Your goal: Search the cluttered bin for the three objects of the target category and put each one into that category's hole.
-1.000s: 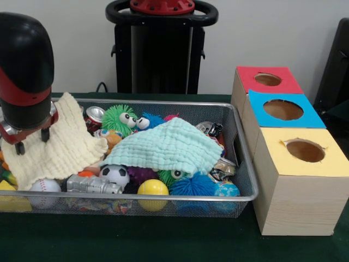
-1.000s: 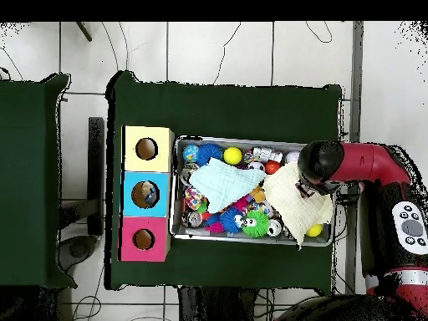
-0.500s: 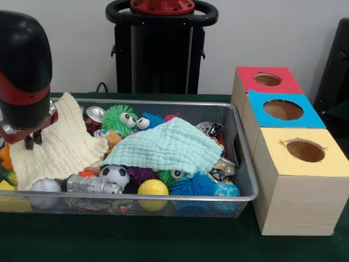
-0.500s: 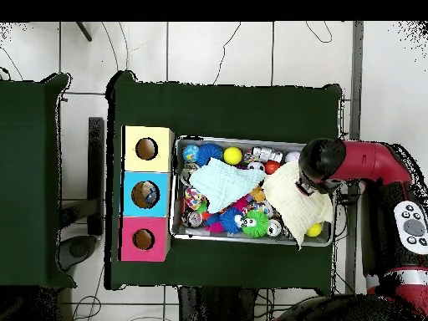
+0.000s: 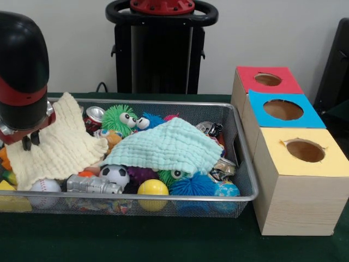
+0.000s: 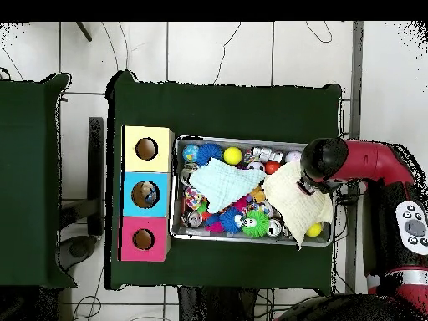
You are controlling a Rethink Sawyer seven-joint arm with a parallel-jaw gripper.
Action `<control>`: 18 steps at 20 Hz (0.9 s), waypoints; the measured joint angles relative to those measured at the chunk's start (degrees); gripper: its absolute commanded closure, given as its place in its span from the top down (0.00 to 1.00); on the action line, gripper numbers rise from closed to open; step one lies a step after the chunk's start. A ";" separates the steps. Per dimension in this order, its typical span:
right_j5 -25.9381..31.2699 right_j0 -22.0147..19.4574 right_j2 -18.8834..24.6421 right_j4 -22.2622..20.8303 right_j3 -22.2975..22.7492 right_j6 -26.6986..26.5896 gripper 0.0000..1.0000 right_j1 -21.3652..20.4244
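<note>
1. A wire mesh bin (image 5: 240, 164) sits on a green bench (image 5: 163, 240), crammed with balls, furry toys and cans.
2. At the bin's 9 o'clock in the front view, the gripper (image 5: 30, 139) appears pinched shut on a yellow cloth (image 5: 60, 142).
3. The search step seems underway; the target category is unclear.
4. Next, judging by this, the cloth needs lifting aside.
5. Three holed boxes (image 5: 297, 164) stand at 3 o'clock.

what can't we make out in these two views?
- Under the yellow cloth and mint cloth, both views: contents hidden.
- Box holes: insides dark.
</note>
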 measured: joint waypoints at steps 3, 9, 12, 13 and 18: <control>-0.02 -0.18 -0.01 0.20 0.09 0.00 0.00 -0.09; -0.04 -0.60 -0.02 0.58 1.18 0.00 0.00 -0.70; -0.04 -0.60 -0.02 0.88 2.21 0.00 0.00 -1.40; -0.05 -0.60 -0.02 0.99 2.50 0.00 0.00 -1.60; -0.06 -0.65 -0.02 3.03 5.81 0.00 0.00 -3.87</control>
